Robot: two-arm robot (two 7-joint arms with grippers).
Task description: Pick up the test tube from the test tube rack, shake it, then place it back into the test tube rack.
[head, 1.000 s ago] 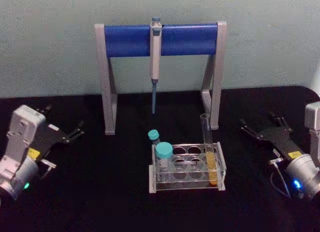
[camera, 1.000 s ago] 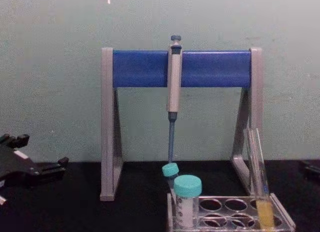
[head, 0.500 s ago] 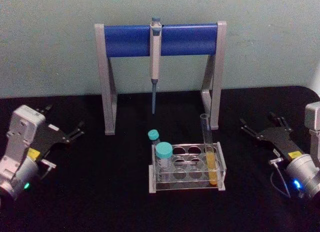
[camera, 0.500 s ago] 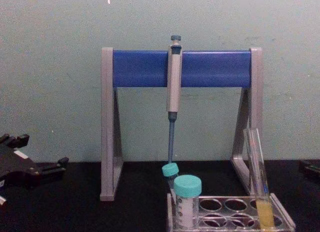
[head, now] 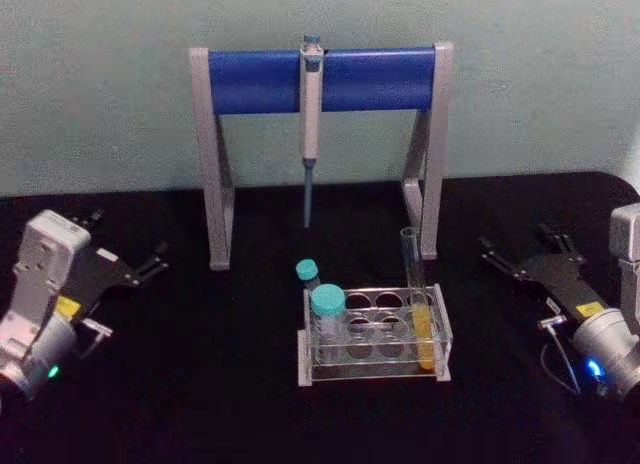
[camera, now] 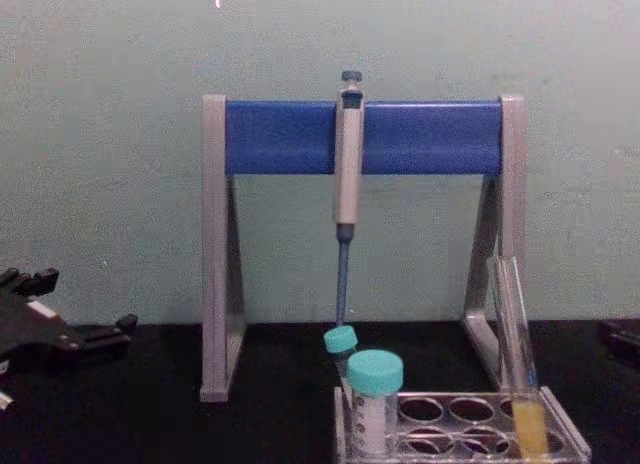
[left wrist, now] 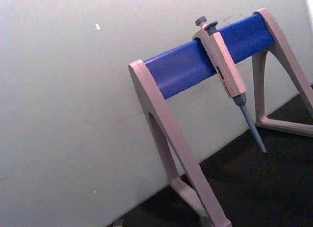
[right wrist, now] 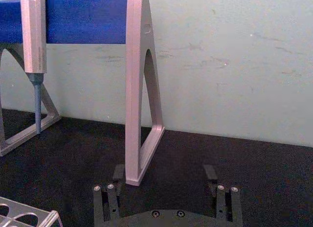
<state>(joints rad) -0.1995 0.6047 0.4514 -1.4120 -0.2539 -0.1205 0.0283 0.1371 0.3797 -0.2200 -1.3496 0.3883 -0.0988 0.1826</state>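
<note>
While upright, test tube [head: 417, 304] in rack [head: 375, 336].

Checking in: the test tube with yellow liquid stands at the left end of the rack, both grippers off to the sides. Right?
Not quite. In the head view the test tube stands at the right end of the test tube rack. The left gripper and right gripper do sit off to the sides.

I see a black table [head: 200, 384]. On it, mid-front, a clear rack [head: 375, 339] with tubes standing in its holes. Behind that stands a grey-and-blue stand [head: 320, 79], both feet on the tabletop near the back wall. My two arms sit low at the left and right sides.
</note>
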